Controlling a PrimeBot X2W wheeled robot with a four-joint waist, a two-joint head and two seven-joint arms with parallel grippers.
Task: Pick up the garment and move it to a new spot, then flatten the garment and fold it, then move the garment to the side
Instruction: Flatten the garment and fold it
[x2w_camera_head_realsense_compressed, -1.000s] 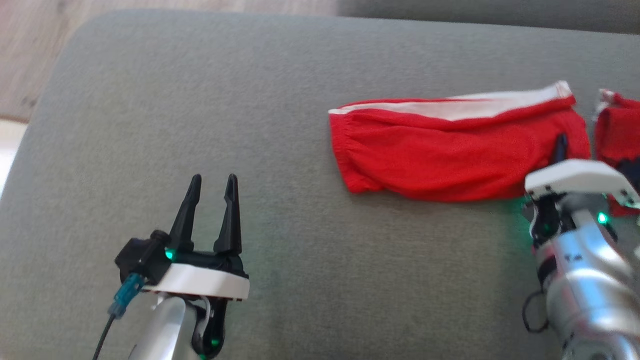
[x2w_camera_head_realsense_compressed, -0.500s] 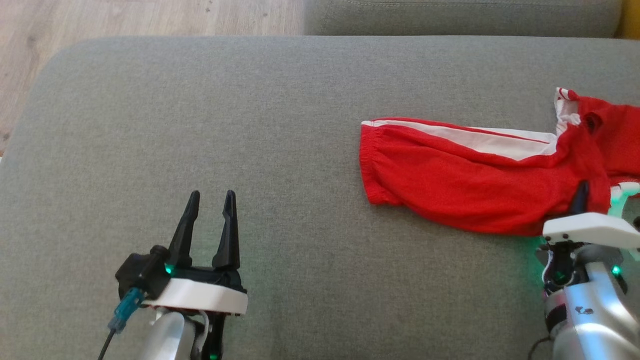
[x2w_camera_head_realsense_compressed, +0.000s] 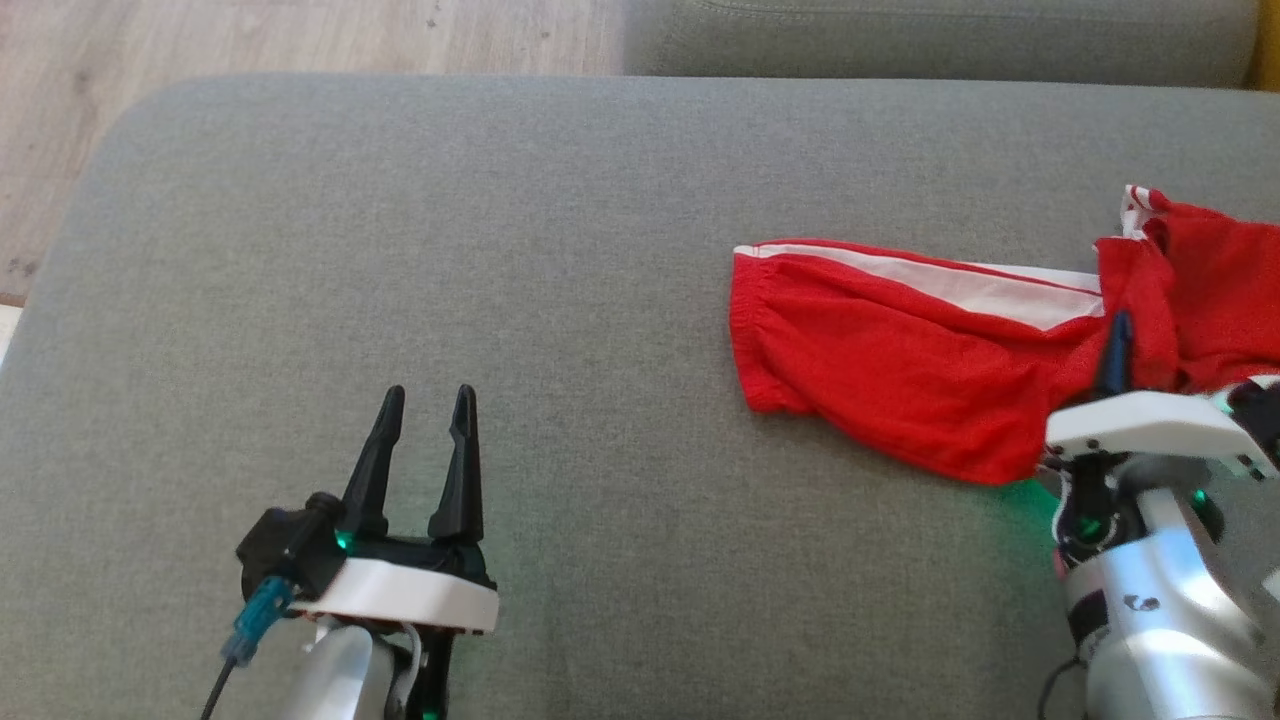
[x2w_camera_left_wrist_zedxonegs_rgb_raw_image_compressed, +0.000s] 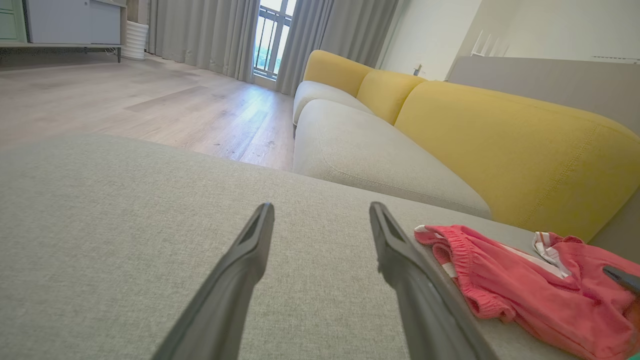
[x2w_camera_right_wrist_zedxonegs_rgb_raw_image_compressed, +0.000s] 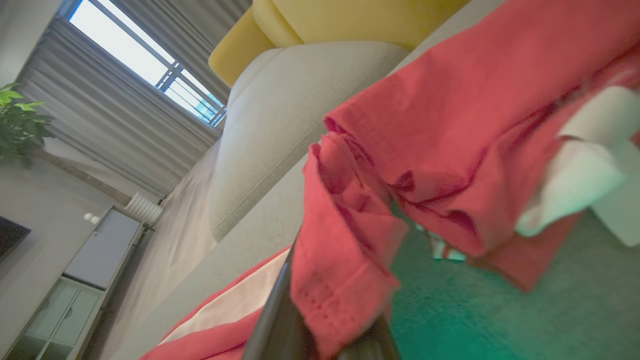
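1. A red garment (x2w_camera_head_realsense_compressed: 900, 370) with a white side stripe lies on the grey cushion (x2w_camera_head_realsense_compressed: 500, 250), towards the robot's right. Its gathered end is flat and its far end is bunched and lifted.
2. The right gripper (x2w_camera_head_realsense_compressed: 1115, 348) is clamped on a fold at that lifted end, with red cloth pinched between its fingers.
3. The left gripper (x2w_camera_head_realsense_compressed: 428, 400) sits over bare cushion with its fingers spread wide and empty, well apart from the garment, which is off to its right.

Garment (x2w_camera_head_realsense_compressed: 900, 380) on cushion (x2w_camera_head_realsense_compressed: 500, 250), right side
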